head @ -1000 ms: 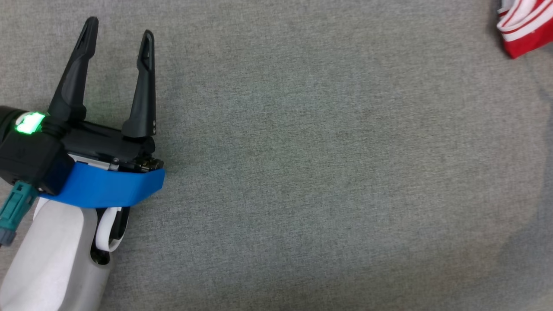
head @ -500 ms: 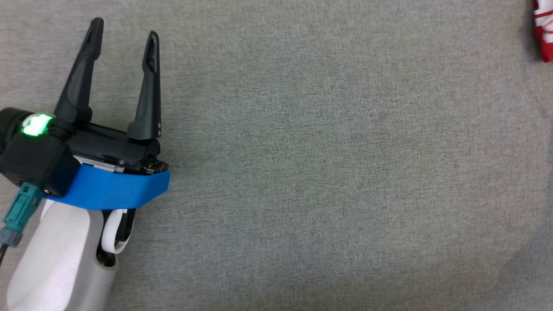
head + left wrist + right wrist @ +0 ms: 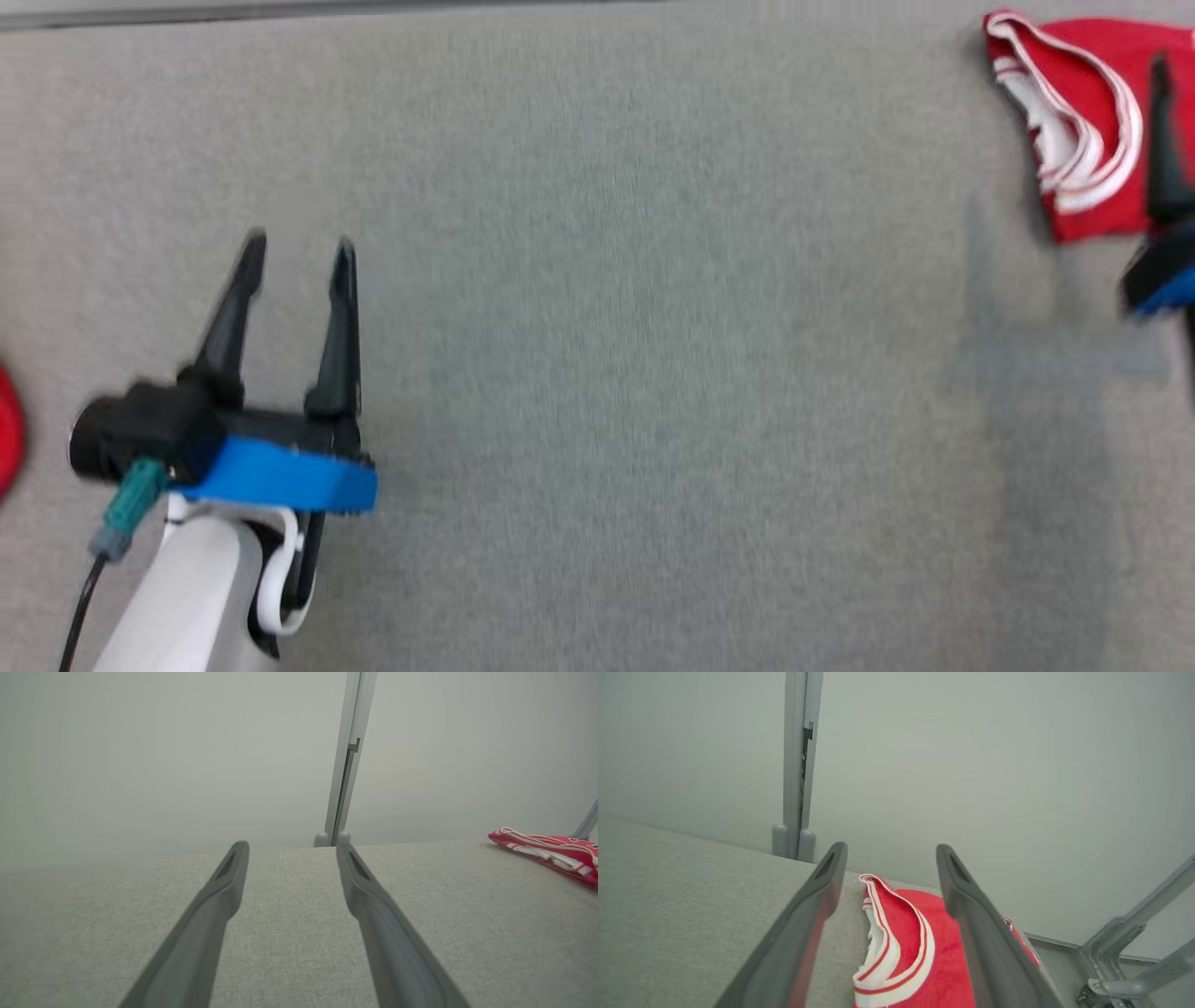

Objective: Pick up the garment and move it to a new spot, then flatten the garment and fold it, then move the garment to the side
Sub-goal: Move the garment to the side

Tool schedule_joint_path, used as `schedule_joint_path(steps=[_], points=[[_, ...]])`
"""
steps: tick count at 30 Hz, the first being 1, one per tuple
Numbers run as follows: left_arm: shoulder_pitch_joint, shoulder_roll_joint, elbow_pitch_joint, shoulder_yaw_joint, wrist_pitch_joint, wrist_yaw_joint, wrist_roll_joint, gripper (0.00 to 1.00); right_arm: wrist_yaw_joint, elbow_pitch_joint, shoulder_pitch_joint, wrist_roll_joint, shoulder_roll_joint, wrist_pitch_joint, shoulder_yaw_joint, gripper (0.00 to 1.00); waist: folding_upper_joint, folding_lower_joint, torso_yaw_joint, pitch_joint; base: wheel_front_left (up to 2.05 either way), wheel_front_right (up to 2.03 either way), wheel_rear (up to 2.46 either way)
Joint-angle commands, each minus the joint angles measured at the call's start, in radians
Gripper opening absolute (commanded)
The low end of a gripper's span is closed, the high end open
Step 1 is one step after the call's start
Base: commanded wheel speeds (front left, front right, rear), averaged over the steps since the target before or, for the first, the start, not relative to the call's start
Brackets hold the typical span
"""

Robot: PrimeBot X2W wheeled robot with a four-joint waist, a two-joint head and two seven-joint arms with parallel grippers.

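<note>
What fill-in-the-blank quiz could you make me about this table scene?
The garment is mostly ____ with white trim.
It lies on a ____ fabric-covered table.
The left arm's jaws stand ____, holding nothing.
Seen from the head, the garment lies toward the robot's ____ side.
Missing words: red; grey; open; right.

Entry: head view shifted. We now list more of the garment (image 3: 1083, 131), with one finger (image 3: 1160, 140) of our right gripper (image 3: 890, 853) over it.

Black tapered jaws top a blue band (image 3: 280, 478), teal plug (image 3: 133, 499) and white forearm (image 3: 191, 597).
</note>
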Motion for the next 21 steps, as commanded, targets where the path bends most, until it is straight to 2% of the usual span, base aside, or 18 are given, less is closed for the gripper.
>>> schedule_joint_path(steps=[1, 5, 11, 21], points=[[0.017, -0.003, 0.006, 0.007, -0.005, 0.007, -0.008, 1.00, 0.000, -0.005, 0.035, 0.019, 0.017, -0.002, 0.001, 1.00, 0.0002, 0.0002, -0.037, -0.053, 0.00, 0.00, 0.00], [0.086, -0.014, 0.053, 0.022, -0.009, 0.016, -0.017, 1.00, 0.000, -0.036, 0.156, 0.079, 0.096, 0.004, 0.039, 1.00, 0.0002, 0.0002, -0.034, -0.142, 0.00, 0.00, 0.00], [0.184, -0.035, 0.092, 0.053, -0.011, 0.017, -0.028, 1.00, 0.000, -0.092, 0.334, 0.139, 0.183, 0.009, 0.056, 1.00, 0.0002, 0.0002, -0.024, -0.263, 0.00, 0.00, 0.00], [0.343, -0.068, 0.077, 0.104, -0.012, 0.029, -0.006, 1.00, 0.000, -0.239, 0.592, 0.156, 0.278, 0.041, -0.027, 1.00, 0.0002, 0.0002, -0.014, -0.400, 0.00, 0.00, 0.00]])
